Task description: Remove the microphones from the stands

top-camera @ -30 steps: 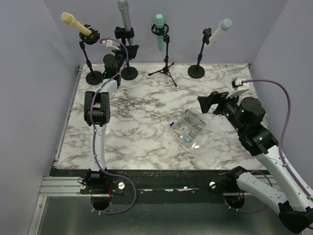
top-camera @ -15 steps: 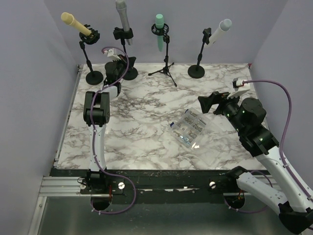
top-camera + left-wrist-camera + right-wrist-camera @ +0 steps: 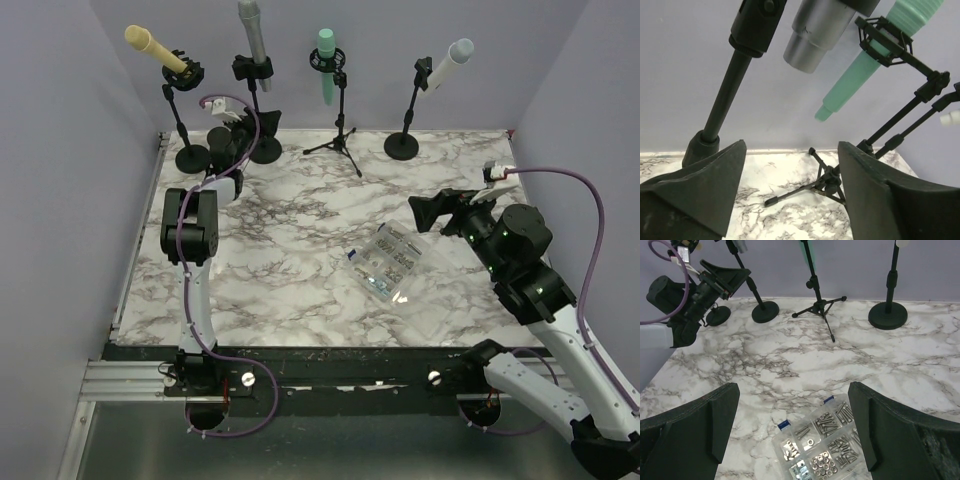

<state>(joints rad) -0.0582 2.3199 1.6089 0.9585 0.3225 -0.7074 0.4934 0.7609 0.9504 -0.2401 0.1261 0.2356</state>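
Marble counter (image 3: pixel 300 230): left gripper (image 3: pixel 791 145) open, empty, under grey microphone (image 3: pixel 815 30), probably lining up 1 grab. Right gripper (image 3: pixel 792 386) wide, idle.

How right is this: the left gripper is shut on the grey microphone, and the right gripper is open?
Wrong on the left: the left wrist view shows the left gripper open and empty, below the grey microphone. The right gripper is open.
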